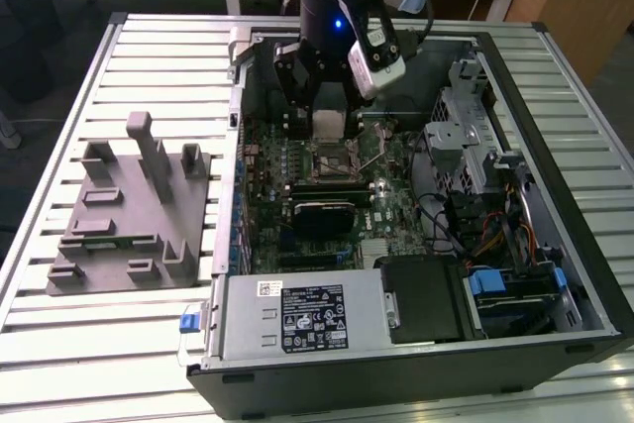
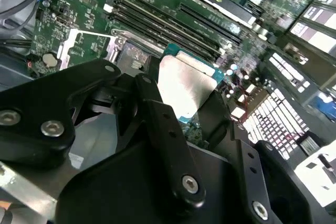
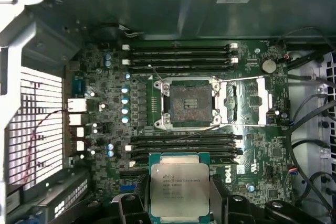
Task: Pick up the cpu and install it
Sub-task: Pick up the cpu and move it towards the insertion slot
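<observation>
Now, in the exterior view, my gripper (image 1: pixel 327 114) hangs over the motherboard (image 1: pixel 396 195) inside the open case (image 1: pixel 416 388), clamping the cpu (image 1: pixel 329 126) flat. In the second wrist view my fingers (image 2: pixel 157 124) pinch its opposite edges, silver top showing. In the first wrist view its slightly longer axis points toward the bare socket (image 3: pixel 189 100), apart from it.

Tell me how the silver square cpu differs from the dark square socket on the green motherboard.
The cpu has a pale silver metal top; the socket is dark and empty. The cpu is clamped in the gripper over the green motherboard; the socket sits fixed on it, its metal frame swung open. Both are square.
</observation>
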You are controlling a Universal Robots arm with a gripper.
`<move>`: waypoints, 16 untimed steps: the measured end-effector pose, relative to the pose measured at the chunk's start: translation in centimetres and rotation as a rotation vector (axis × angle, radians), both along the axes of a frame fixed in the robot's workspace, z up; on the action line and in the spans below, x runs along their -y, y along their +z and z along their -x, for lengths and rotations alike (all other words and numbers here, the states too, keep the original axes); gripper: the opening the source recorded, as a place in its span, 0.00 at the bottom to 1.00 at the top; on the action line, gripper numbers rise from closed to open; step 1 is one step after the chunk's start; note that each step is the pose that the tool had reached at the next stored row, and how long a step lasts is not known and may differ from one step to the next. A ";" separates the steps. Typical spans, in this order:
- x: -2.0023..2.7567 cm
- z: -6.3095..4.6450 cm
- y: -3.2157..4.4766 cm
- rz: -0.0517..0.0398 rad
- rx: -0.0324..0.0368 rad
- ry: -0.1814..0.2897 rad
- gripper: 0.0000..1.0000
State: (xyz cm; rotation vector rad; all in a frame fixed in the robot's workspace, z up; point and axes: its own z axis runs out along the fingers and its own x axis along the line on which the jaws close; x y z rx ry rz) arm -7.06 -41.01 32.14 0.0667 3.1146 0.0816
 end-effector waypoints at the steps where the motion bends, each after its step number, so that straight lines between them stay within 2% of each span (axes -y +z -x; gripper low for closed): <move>1: 0.00 -0.2 -0.19 0.0000 -0.0001 0.000 0.54; 8: -0.22 -1.4 -1.45 0.0001 -0.0011 0.000 0.54; 16: -1.07 -2.3 -2.91 0.0001 -0.0015 0.000 0.54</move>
